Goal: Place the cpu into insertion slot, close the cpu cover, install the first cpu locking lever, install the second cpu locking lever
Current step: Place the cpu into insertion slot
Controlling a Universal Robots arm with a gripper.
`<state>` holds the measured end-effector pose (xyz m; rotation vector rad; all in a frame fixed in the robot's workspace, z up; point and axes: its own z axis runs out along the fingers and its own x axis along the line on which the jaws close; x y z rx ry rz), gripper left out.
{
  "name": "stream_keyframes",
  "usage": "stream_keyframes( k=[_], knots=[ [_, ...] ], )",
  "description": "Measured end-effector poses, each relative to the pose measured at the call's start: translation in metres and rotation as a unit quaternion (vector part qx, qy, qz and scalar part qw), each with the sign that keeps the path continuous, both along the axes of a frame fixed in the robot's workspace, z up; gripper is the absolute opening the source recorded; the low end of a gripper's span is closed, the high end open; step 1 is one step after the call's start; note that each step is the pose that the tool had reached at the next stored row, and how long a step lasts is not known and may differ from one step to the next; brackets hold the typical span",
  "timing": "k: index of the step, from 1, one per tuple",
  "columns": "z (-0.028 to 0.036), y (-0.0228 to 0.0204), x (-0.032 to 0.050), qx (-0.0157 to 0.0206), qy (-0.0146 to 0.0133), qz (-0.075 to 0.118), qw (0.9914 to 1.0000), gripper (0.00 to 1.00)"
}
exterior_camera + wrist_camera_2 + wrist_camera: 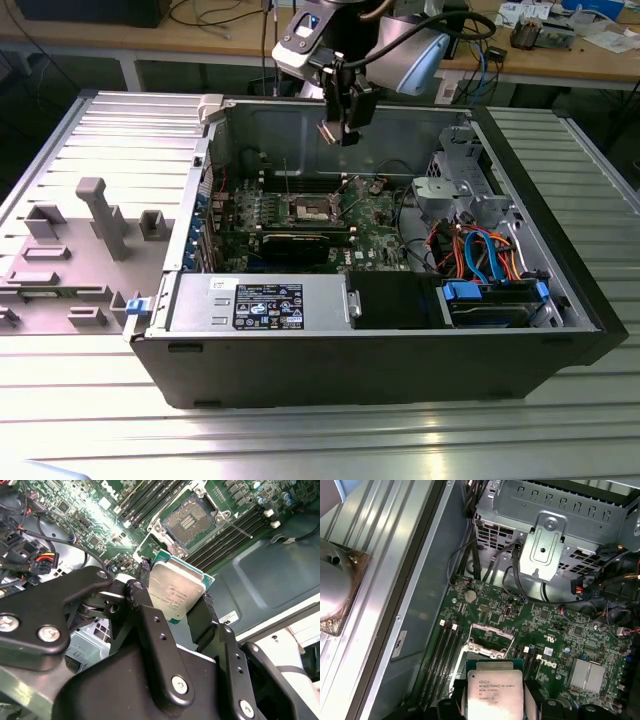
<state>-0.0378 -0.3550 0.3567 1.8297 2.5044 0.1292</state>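
Over motherboard [545, 625], cpu [494, 692] within end effector [494, 702]

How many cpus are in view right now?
1. The cpu is clamped in the pincer above the circuit board; the insertion slot sits empty.

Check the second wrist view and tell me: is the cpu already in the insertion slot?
No, the gripper holds the cpu clear of the empty insertion slot.
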Motion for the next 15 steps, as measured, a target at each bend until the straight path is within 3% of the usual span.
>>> stream_keyframes(
  k=[8, 15],
  knots=[
    [-0.0001, 0.0, -0.009, 0.0, 0.0, -0.007, 0.99998, 0.55],
    [-0.0004, 0.0, -0.0091, 0.0, 0.0, -0.035, 0.99937, 0.55]
  ],
)
